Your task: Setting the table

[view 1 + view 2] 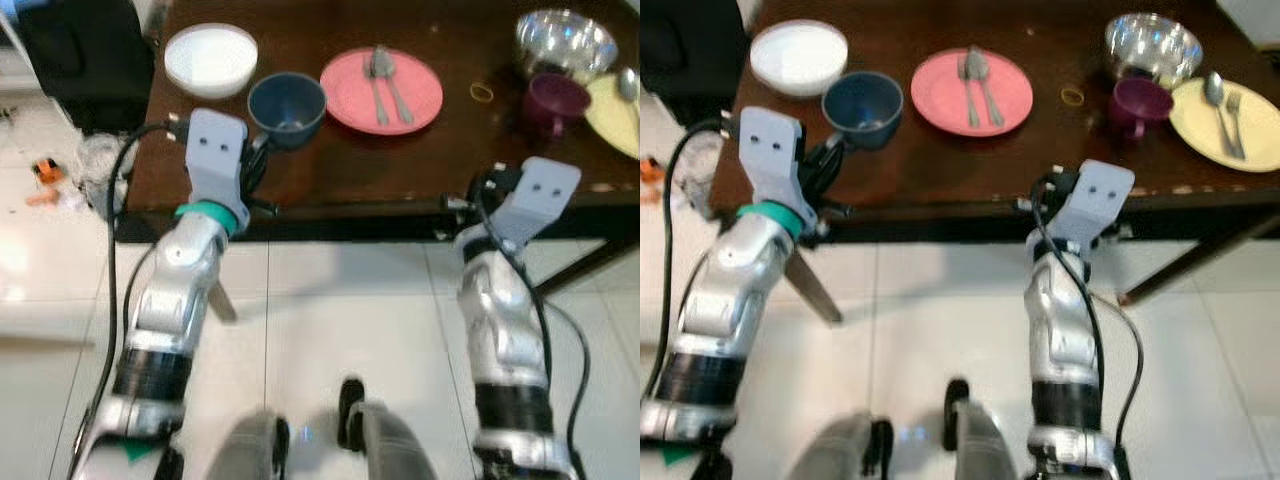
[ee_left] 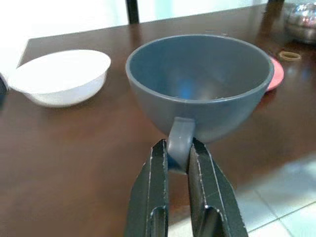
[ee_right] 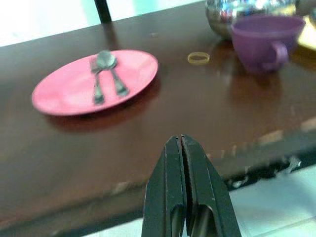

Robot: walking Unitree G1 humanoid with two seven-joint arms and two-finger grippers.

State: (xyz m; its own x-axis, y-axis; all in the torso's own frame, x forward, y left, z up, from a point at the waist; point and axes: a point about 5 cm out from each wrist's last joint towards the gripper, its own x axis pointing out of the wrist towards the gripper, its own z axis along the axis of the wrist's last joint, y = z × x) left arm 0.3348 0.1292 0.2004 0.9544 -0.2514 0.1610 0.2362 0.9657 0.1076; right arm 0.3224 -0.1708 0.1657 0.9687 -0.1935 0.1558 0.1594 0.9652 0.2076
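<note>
A blue cup [image 1: 287,106] is held in the air over the front part of the dark wooden table [image 1: 420,160], between a white bowl [image 1: 211,58] and a pink plate [image 1: 381,89] that carries a fork and spoon [image 1: 383,82]. My left gripper [image 2: 177,160] is shut on the blue cup's handle [image 2: 179,143]. Its wrist [image 1: 215,150] sits at the table edge. My right gripper [image 3: 182,148] is shut with nothing in it, just off the table's front edge, facing the pink plate [image 3: 94,79] and a purple cup [image 3: 266,42].
At the table's right stand a steel bowl [image 1: 1152,42], the purple cup [image 1: 1140,103] and a yellow plate [image 1: 1230,108] with a spoon and fork. A rubber band [image 1: 1072,96] lies beside them. A black object [image 1: 80,60] stands left of the table on the tiled floor.
</note>
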